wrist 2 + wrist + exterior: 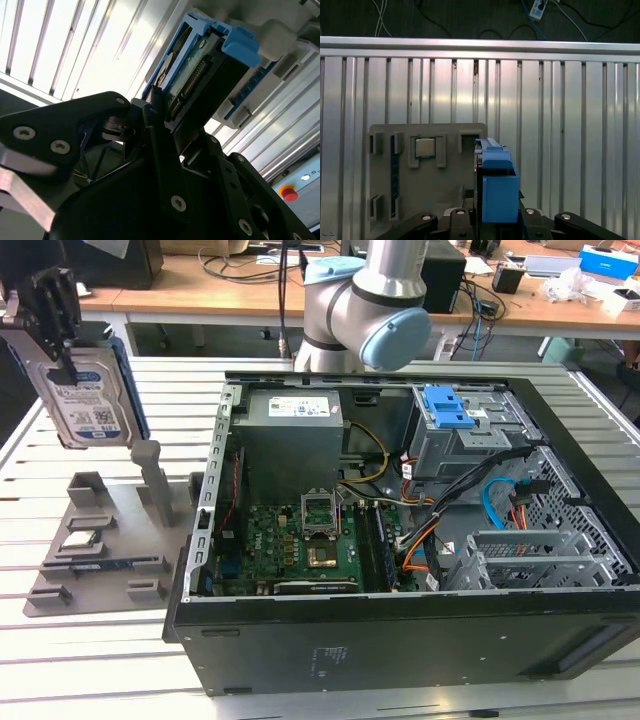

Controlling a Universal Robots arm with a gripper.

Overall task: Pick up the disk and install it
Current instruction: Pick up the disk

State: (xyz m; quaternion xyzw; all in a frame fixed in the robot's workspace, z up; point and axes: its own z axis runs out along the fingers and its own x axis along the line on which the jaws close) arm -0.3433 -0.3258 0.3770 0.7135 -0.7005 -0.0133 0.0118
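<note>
- The matte black gripper (58,335) is clamped on the disk (90,400); the flat silver-grey metal slab, edged in glossy blue plastic, hangs upright at the exterior view's left
- Below it, apart from it, lies a grey moulded holder (100,540) with slots and posts, on the ribbed metal table (80,665)
- At the exterior view's right lies the open black computer case (400,640); inside is a boxy grey power supply (290,440)

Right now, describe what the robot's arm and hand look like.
The arm is a thick silver-grey tube with rounded joint caps in light blue. The hand is matte black, built of flat angular link plates fastened with silver screws.
</note>
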